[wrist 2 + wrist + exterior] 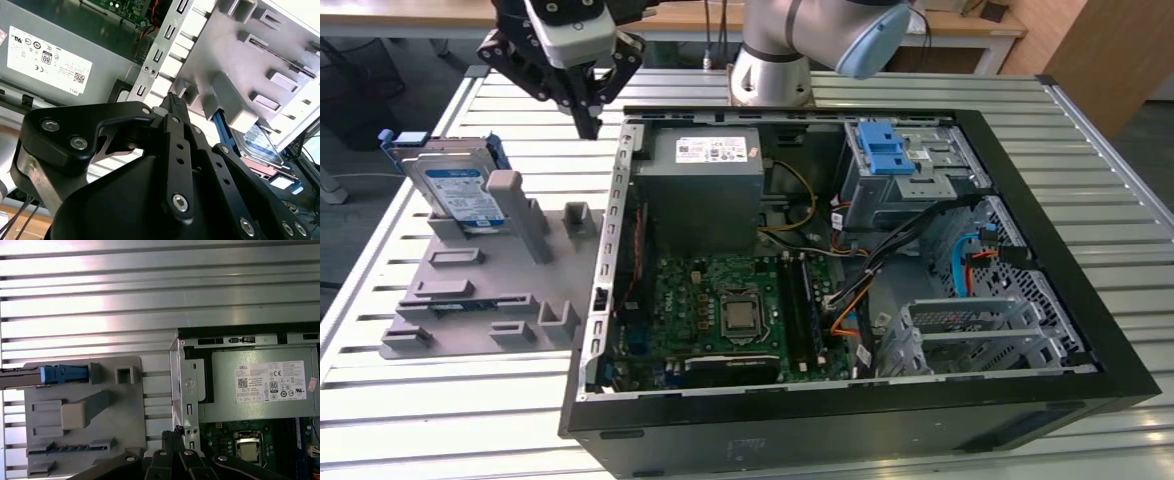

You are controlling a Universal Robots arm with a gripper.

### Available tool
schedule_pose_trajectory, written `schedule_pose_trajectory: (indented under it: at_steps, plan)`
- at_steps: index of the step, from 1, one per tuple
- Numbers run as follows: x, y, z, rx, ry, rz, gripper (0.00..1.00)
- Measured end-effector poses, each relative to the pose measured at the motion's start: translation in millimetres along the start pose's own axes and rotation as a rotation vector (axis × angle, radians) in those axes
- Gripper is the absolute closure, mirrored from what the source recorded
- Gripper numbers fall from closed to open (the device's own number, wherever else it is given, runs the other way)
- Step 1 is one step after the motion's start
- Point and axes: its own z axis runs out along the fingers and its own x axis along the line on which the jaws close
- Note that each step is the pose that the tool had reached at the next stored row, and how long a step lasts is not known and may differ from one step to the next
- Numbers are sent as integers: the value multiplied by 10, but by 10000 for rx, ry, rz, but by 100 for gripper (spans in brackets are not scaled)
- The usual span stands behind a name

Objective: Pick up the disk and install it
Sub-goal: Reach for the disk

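Note:
The disk [458,192], a silver drive with a blue-and-white label in a blue bracket, stands on edge in a slot of the grey holder block [480,295] at the exterior view's left. My gripper [591,126] hangs above the table between that holder and the open computer case [854,400], its fingers shut together to a point and holding nothing. In the first wrist view the disk [60,374] appears edge-on, and the fingertips [175,434] sit over the case's left edge. In the second wrist view the gripper [172,98] is seen with part of the disk's label [260,140] beyond it.
Inside the case are a grey power supply [707,165], a motherboard [727,305] and loose cables. A grey metal drive bay [921,180] with a blue latch piece [886,150] sits at the case's far right corner. The arm's base [774,60] stands behind, on a slatted metal table [454,420].

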Motion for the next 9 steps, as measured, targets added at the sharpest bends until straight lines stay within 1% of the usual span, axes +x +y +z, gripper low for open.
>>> schedule_pose_trajectory:
  at_steps: [9]
  plan:
    - [39,-3,1,1,1,0,89]
